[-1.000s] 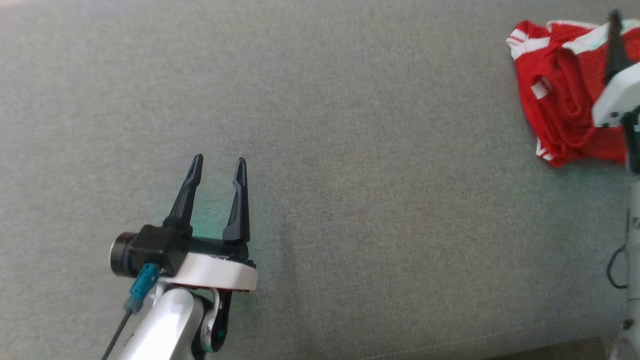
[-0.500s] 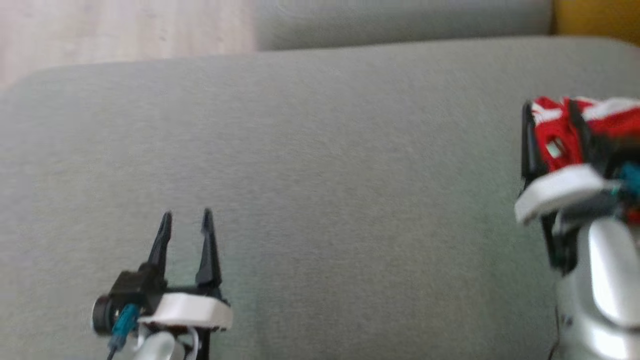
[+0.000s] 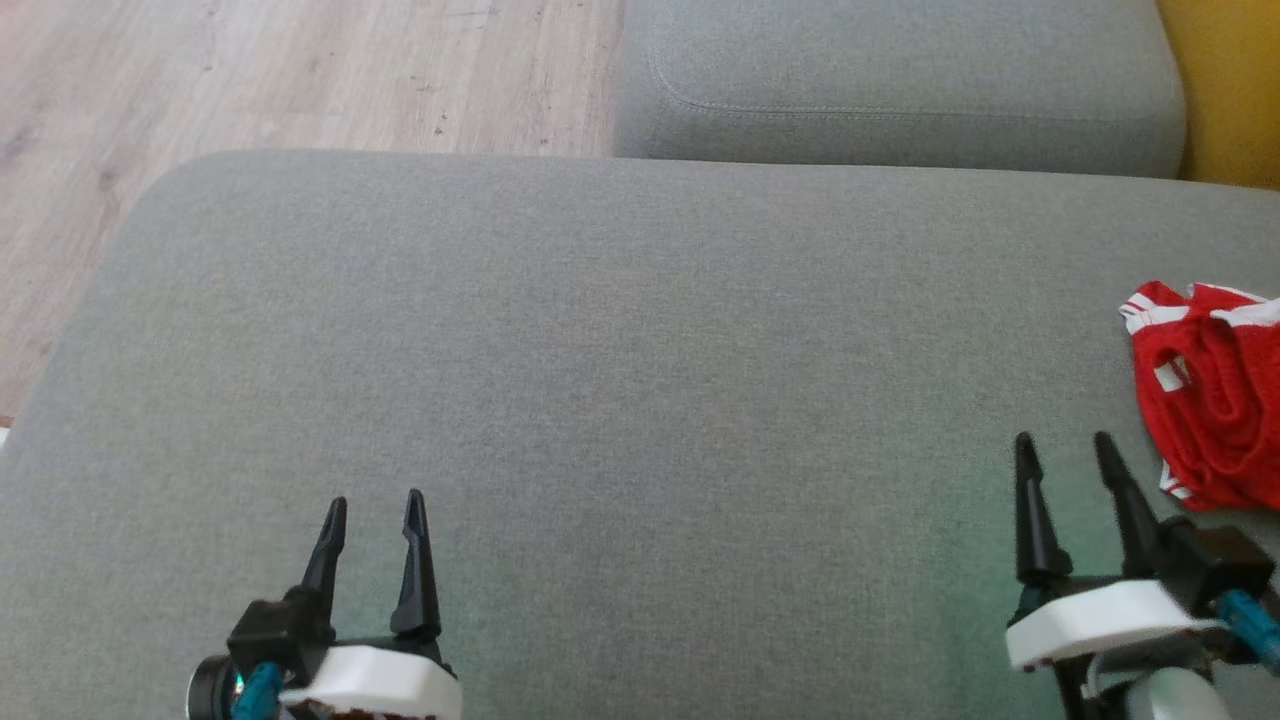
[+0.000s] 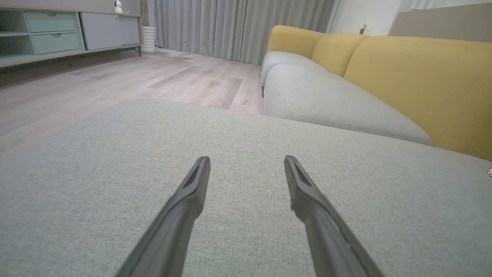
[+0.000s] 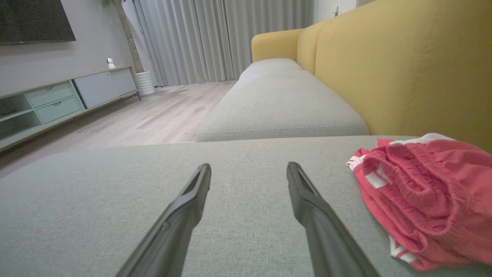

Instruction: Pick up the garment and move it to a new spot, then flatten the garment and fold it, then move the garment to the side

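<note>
Here the red garment lies bunched on the sofa cushion, just right of the right gripper, whose fingers are apart. The left gripper, likewise apart, sits well away.

We lose the right side of the red garment past the head view's edge, but its elastic waistband suggests a pair of shorts. In the left wrist view we catch a tiny sliver of it at the right edge, too small to read. The bottom edge cuts off the bodies of the left gripper and the right gripper, and the right one's wrist is slightly blurred. The white object on the cabinet looks like a small home camera.
</note>
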Robot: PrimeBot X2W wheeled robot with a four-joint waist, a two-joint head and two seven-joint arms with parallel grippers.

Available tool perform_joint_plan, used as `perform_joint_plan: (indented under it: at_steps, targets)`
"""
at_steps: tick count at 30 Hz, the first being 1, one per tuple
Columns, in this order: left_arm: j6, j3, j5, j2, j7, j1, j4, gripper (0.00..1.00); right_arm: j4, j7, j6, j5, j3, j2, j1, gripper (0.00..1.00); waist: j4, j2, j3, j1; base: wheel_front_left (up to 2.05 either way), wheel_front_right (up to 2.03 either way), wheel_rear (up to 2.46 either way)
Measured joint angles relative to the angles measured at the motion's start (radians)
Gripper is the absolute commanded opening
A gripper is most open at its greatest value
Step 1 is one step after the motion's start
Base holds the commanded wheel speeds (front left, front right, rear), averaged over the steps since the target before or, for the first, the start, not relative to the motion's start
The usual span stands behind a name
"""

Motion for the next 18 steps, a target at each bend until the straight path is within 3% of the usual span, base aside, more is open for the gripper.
perform_joint_plan:
  at_steps: [17, 18]
  targets:
    - [-0.006, -0.006, 0.01, -0.014, 0.0, 0.0, 0.046, 1.0, -0.039, -0.017, 0.0, -0.021, 0.026, 0.0, 0.025, 1.0, -0.028, 0.0, 0.024, 0.0002, 0.0, 0.0, 0.0]
    - [-0.006, -0.006, 0.01, -0.015, 0.0, 0.001, 0.049, 0.0, -0.039, -0.017, 0.0, -0.021, 0.026, 0.0, 0.025, 0.0, -0.029, 0.0, 0.024, 0.0002, 0.0, 0.0, 0.0]
